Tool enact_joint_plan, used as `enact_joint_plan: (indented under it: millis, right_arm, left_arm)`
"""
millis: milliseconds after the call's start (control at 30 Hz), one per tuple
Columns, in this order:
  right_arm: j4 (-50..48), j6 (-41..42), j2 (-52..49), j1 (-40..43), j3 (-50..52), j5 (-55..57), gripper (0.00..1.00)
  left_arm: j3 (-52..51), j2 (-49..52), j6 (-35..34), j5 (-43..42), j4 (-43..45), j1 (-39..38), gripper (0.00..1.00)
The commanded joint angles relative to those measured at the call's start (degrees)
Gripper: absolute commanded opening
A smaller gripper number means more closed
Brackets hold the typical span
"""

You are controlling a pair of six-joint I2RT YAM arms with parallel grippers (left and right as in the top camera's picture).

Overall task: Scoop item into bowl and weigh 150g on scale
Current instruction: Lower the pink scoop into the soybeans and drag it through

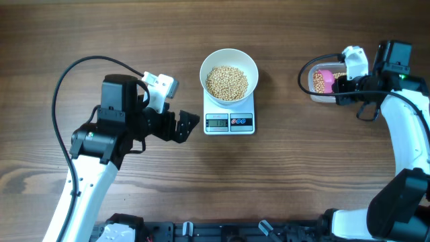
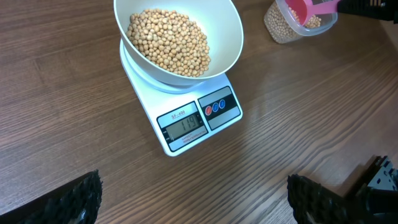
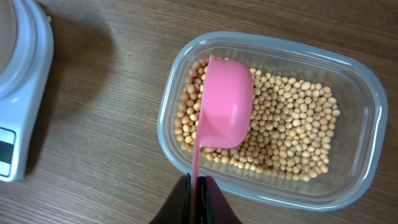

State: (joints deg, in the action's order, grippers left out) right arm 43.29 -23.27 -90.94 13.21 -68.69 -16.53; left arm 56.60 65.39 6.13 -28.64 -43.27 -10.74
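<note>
Dipping for beans (image 3: 292, 124): right tool (image 3: 196, 186) clamps the pink scoop (image 3: 227, 102) by its thin handle end, cup resting on beans in the clear tub (image 3: 357, 74), far right of the overhead frame. Left tool (image 1: 188, 126) gapes empty, left of the scale (image 1: 229, 122). The bowl (image 1: 252, 67) sits on it, centre frame, part-filled. Beans look light, hard, free-rolling: likely to spill unless the scoop is kept level.

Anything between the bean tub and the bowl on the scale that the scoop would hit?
Nothing visible blocks the scoop. Only bare table lies between tub and bowl; the left gripper sits open beyond the scale.
</note>
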Motion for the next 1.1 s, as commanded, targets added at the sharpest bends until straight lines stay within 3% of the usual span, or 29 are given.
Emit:
enact_joint_plan:
  millis: [0,400,633,1067]
  right_arm:
    - [0.22,4.0,-0.79,-0.17,0.5,-3.69,0.04]
    - [0.24,13.09,-0.81,2.95,0.52,-7.43,0.04]
    - [0.26,14.8,-0.81,6.08,0.57,-16.85,0.04]
    - [0.33,23.12,-3.8,11.23,0.57,-17.09,0.04]
  left_arm:
    - [-0.04,0.31,-0.37,-0.85,0.13,0.42,1.0]
    - [-0.04,0.31,-0.39,-0.85,0.13,0.42,1.0]
    - [-0.04,0.31,-0.37,-0.83,0.13,0.42,1.0]
    - [-0.04,0.31,-0.37,-0.83,0.13,0.42,1.0]
